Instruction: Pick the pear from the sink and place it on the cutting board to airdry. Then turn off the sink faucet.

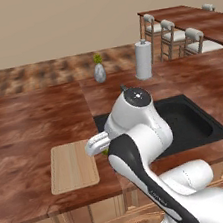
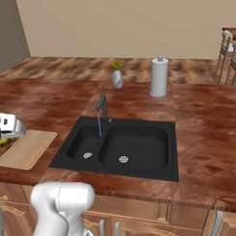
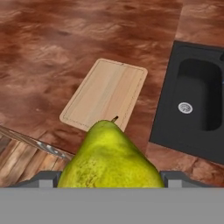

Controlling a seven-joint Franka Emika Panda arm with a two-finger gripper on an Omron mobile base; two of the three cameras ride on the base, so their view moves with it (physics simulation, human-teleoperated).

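The gripper (image 3: 109, 181) is closed around the pear (image 3: 111, 157), holding it in the air near the cutting board (image 3: 105, 94), just beside the sink (image 3: 192, 105). The faucet (image 2: 101, 107) runs 1 thin stream.

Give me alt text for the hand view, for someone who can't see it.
A yellow-green pear fills the bottom of the frame, close to the camera, its stem pointing up. Beyond it a light wooden cutting board lies on a reddish-brown counter. A black sink with a round silver drain sits to the right.
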